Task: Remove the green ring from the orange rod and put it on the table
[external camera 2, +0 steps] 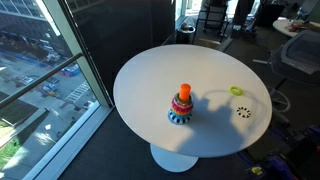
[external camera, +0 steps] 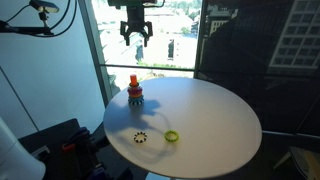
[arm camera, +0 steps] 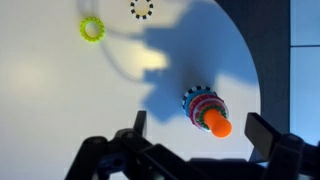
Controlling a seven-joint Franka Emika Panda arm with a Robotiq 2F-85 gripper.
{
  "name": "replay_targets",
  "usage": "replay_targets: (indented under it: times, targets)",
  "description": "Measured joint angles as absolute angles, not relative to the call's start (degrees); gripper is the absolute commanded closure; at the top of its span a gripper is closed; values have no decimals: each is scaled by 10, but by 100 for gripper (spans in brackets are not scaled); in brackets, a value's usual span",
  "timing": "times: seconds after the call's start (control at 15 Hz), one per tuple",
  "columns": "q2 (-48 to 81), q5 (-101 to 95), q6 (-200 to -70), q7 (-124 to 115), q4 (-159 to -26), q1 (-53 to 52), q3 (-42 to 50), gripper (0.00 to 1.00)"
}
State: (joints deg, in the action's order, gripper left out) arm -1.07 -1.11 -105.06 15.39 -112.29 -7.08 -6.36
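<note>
The orange rod (external camera: pixel 134 80) (external camera 2: pixel 184 91) (arm camera: pixel 217 123) stands upright on the round white table (external camera: pixel 210 120) (external camera 2: pixel 150 70) (arm camera: pixel 60 100), near its edge, with several stacked rings around its base. In the wrist view a thin dark green ring (arm camera: pixel 202 117) shows high in the stack, just below the orange tip. I can single it out in the second exterior view. My gripper (external camera: pixel 135 34) (arm camera: pixel 200 130) is open and empty, high above the stack and almost straight over it, its fingers either side of the rod in the wrist view.
A yellow-green ring (external camera: pixel 172 136) (external camera 2: pixel 237 90) (arm camera: pixel 92 29) and a black-and-white toothed ring (external camera: pixel 141 137) (external camera 2: pixel 243 112) (arm camera: pixel 142 8) lie loose on the table, apart from the stack. Large windows stand just behind the table. Office chairs stand nearby (external camera 2: pixel 295 60).
</note>
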Motion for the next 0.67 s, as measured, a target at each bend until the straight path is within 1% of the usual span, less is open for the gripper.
replay_targets:
  times: [0.33, 0.67]
  targets:
    - [4, 31, -1110, 137, -1129, -72, -66, 0]
    - [5, 31, -1115, 135, -1129, -72, -67, 0]
